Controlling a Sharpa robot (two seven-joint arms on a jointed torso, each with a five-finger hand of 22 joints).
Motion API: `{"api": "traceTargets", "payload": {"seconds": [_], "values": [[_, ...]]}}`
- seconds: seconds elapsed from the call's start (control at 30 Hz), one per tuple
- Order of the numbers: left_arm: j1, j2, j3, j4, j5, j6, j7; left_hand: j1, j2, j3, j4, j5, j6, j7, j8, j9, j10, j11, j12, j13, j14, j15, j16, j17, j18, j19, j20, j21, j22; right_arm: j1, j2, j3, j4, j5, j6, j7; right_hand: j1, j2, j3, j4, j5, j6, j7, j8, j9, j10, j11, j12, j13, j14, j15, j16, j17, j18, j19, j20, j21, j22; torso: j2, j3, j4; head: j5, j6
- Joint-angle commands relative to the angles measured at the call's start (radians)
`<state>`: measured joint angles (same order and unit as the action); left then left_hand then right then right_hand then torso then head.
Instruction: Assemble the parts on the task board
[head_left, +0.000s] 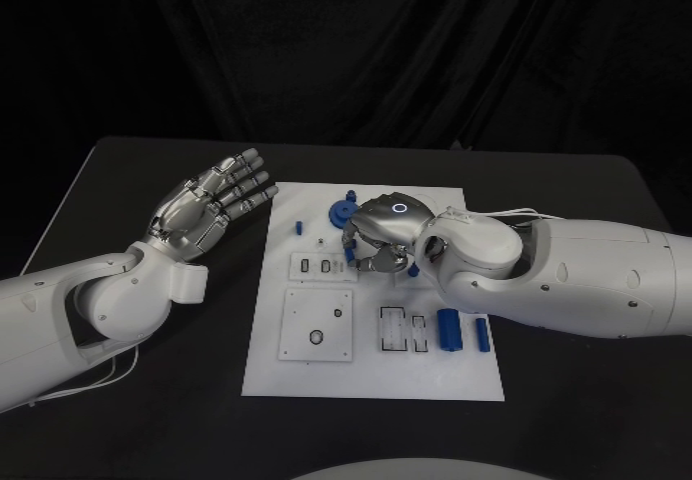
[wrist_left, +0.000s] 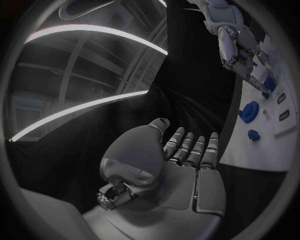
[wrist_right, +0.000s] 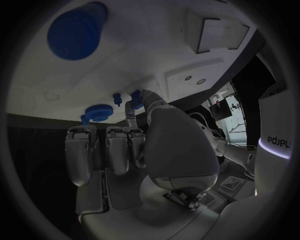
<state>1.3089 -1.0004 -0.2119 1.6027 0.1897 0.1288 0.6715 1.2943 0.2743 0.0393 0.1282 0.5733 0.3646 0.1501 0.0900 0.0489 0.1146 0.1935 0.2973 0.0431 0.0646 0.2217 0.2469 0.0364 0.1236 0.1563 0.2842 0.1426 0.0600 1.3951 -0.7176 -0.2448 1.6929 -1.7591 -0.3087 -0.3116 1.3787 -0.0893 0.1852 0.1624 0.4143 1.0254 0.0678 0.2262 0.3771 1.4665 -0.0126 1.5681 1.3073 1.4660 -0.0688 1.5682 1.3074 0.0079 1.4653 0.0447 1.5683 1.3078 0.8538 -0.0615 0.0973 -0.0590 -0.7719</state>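
Head view: task board (head_left: 375, 375) lies mid-table; right hand (head_left: 378, 235) is lowered over its far half, beside the blue gear-like part (head_left: 342, 212). Right wrist view shows thumb and a fingertip (wrist_right: 132, 105) closed around a small blue part (wrist_right: 136, 94) just above the board, other fingers curled in alongside. Left hand (head_left: 214, 203) hovers off the board's left edge, palm up, fingers straight and slightly spread, holding nothing. Two blue cylinders (head_left: 462, 330) rest near the board's right edge, unplaced. Judged step: seating the pinched part. Next move likely calls for aligning it over its socket, then pressing straight down; target socket cannot be identified.
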Motion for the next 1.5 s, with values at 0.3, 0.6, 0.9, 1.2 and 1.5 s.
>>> {"api": "traceTargets", "payload": {"seconds": [0.3, 0.6, 0.9, 1.2, 1.5], "values": [[-0.003, 0.002, 0.001, -0.001, 0.0, 0.015, 0.008, -0.009, 0.0, 0.005, -0.001, 0.005, -0.002, 0.028, 0.005, 0.0, 0.003, 0.005, 0.003, 0.001, -0.001, 0.009, 0.006, 0.001, 0.005, 0.004, 0.005, 0.003, 0.001, -0.006, 0.006, -0.002, 0.001, -0.021, 0.03, -0.033, -0.025, 0.008, -0.001, -0.013, -0.04, 0.0, -0.003, -0.004, 0.047, 0.104, -0.004, 0.003, 0.263, 0.105, -0.006, 0.003, 0.263, -0.008, 0.105, -0.008, 0.002, 0.263, 0.0, 0.0005, -0.0013, 0.0, -0.004], [-0.005, 0.002, 0.001, -0.002, 0.0, 0.017, 0.009, -0.01, 0.0, 0.007, -0.001, 0.006, -0.003, 0.028, 0.005, 0.0, 0.003, 0.005, 0.003, 0.001, -0.001, 0.009, 0.006, 0.001, 0.005, 0.003, 0.005, 0.003, 0.001, -0.007, 0.008, -0.002, 0.001, -0.021, 0.04, -0.027, -0.051, 0.005, -0.007, -0.021, -0.107, -0.039, 0.009, -0.034, 0.052, 0.104, 0.003, 0.003, 0.263, 0.105, -0.002, 0.003, 0.263, -0.008, 0.105, -0.005, 0.002, 0.263, 0.001, 0.0003, 0.0002, -0.002, -0.006], [-0.008, 0.004, 0.001, -0.005, 0.0, 0.02, 0.009, -0.011, 0.001, 0.008, -0.001, 0.006, -0.004, 0.028, 0.005, 0.0, 0.002, 0.005, 0.002, 0.001, -0.001, 0.009, 0.006, 0.001, 0.005, 0.003, 0.005, 0.003, 0.001, -0.008, 0.008, -0.002, 0.0, -0.021, 0.04, -0.021, -0.074, 0.001, -0.017, -0.021, -0.161, -0.092, 0.024, -0.072, 0.047, 0.104, 0.014, 0.003, 0.263, 0.105, 0.008, 0.003, 0.263, -0.008, 0.105, 0.004, 0.002, 0.263, 0.0, 0.0, -0.0008, -0.003, -0.01], [-0.013, 0.004, 0.001, -0.005, 0.0, 0.021, 0.009, -0.012, 0.001, 0.008, -0.001, 0.006, -0.004, 0.028, 0.005, 0.0, 0.002, 0.005, 0.002, 0.001, -0.001, 0.009, 0.006, 0.001, 0.004, 0.003, 0.005, 0.003, 0.001, -0.009, 0.007, -0.002, 0.0, -0.021, 0.033, -0.014, -0.091, -0.013, -0.033, -0.02, -0.23, -0.19, 0.038, -0.133, 0.02, 0.104, 0.026, 0.003, 0.263, 0.105, 0.02, 0.003, 0.263, -0.008, 0.105, 0.016, 0.002, 0.263, 0.001, 0.0001, -0.0008, -0.004, -0.011], [-0.015, 0.001, 0.001, -0.004, 0.0, 0.02, 0.01, -0.012, 0.001, 0.009, -0.001, 0.006, -0.005, 0.028, 0.005, 0.0, 0.001, 0.005, 0.001, 0.001, -0.001, 0.009, 0.005, 0.001, 0.004, 0.003, 0.005, 0.003, 0.001, -0.009, 0.001, -0.002, 0.0, -0.021, -0.014, 0.006, -0.112, -0.029, -0.052, 0.009, -0.312, -0.249, 0.044, -0.162, -0.002, 0.104, 0.031, 0.003, 0.263, 0.105, 0.024, 0.003, 0.263, -0.008, 0.105, 0.02, 0.002, 0.263, 0.001, 0.0004, -0.0006, -0.004, -0.013]]}}
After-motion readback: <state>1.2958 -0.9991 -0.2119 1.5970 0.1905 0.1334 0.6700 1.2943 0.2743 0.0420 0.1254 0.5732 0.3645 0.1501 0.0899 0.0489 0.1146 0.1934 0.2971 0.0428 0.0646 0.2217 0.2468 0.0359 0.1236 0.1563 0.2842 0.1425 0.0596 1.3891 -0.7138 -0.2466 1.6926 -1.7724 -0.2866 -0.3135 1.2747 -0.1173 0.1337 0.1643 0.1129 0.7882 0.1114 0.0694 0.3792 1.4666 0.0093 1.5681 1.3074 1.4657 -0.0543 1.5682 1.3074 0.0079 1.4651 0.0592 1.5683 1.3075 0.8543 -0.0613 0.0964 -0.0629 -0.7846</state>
